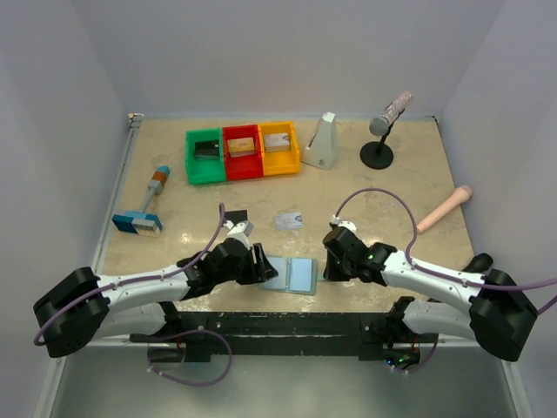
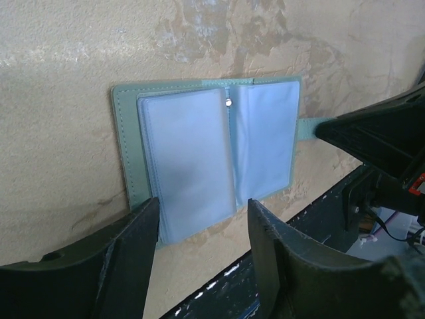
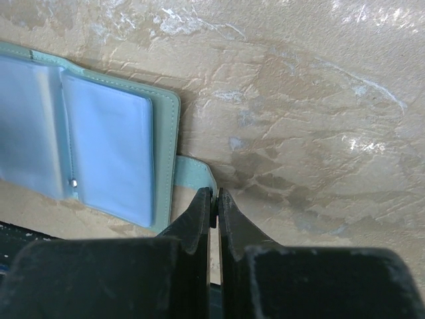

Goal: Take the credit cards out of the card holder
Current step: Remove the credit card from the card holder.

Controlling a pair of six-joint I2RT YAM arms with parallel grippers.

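The card holder lies open near the table's front edge, pale blue pockets up; no card shows in them in the left wrist view or the right wrist view. My left gripper is open, its fingers straddling the holder's near left edge. My right gripper is shut on the holder's snap tab. A silver-grey card lies on the table behind the holder. A black card lies in the green bin, an orange-gold card in the red bin, a pale card in the yellow bin.
The green, red and yellow bins stand in a row at the back. A blue-headed brush lies at the left. A white wedge, a microphone on a stand and a pink rod are at the right. The black front rail runs just below the holder.
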